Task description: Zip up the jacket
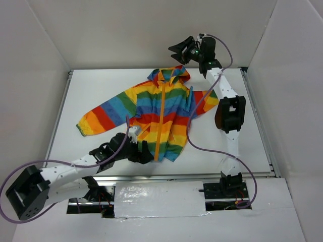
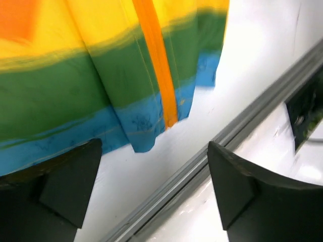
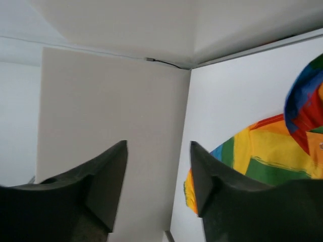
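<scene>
While a small rainbow-striped jacket (image 1: 161,118) lies flat near the middle of a white surface (image 1: 242,146), two robot arms stand at opposite ends of it. Its hood (image 1: 171,75) points toward the far wall and its blue hem (image 1: 169,154) toward the near edge, where the arm bases sit. An orange zipper band (image 1: 160,126) runs down the front from collar to hem, and from above the two front panels lie together along it; whether the zipper is fully closed cannot be told. One long sleeve (image 1: 103,117) stretches out to the left, while the other reaches out from the body on the right. The left gripper (image 1: 146,154) sits low at the hem, just left of the orange band's lower end. Its wrist camera shows the fingers (image 2: 65,181) spread wide with nothing between them, the blue hem and the tip of the orange band just ahead, and a grey rail (image 2: 212,146) along the surface's edge below. The right gripper (image 1: 173,54) is raised near the far wall, beyond the hood and clear of the cloth. Its wrist camera shows the dark fingers (image 3: 101,186) partly open and holding nothing, with the wall (image 3: 101,101) ahead and part of the striped jacket off to the right.
</scene>
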`<move>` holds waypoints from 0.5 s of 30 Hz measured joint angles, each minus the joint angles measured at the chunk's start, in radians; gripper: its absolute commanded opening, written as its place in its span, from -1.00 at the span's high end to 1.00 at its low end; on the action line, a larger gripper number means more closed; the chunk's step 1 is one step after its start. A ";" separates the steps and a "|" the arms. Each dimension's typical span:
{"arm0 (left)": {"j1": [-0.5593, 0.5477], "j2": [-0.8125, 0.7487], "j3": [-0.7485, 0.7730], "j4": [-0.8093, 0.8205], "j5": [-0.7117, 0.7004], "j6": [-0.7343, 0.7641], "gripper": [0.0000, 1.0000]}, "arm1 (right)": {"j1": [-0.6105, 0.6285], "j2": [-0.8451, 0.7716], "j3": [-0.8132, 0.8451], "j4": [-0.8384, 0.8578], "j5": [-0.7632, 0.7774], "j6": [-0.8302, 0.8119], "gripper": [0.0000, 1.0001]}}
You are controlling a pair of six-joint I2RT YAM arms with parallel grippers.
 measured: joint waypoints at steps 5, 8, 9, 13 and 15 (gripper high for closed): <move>0.000 -0.120 0.184 -0.264 -0.196 -0.057 -0.99 | -0.005 -0.135 -0.058 -0.158 0.068 -0.128 -0.93; 0.001 -0.148 0.306 -0.415 -0.337 -0.100 -0.99 | -0.002 -0.373 -0.249 -0.254 0.137 -0.248 -1.00; 0.002 -0.154 0.346 -0.464 -0.385 -0.109 -0.99 | 0.002 -0.464 -0.321 -0.277 0.163 -0.287 -1.00; 0.043 -0.174 0.521 -0.669 -0.558 -0.131 -0.99 | 0.035 -0.883 -0.599 -0.340 0.282 -0.440 -1.00; 0.089 -0.174 0.618 -0.748 -0.618 -0.125 -0.99 | 0.054 -1.080 -0.721 -0.352 0.336 -0.501 -1.00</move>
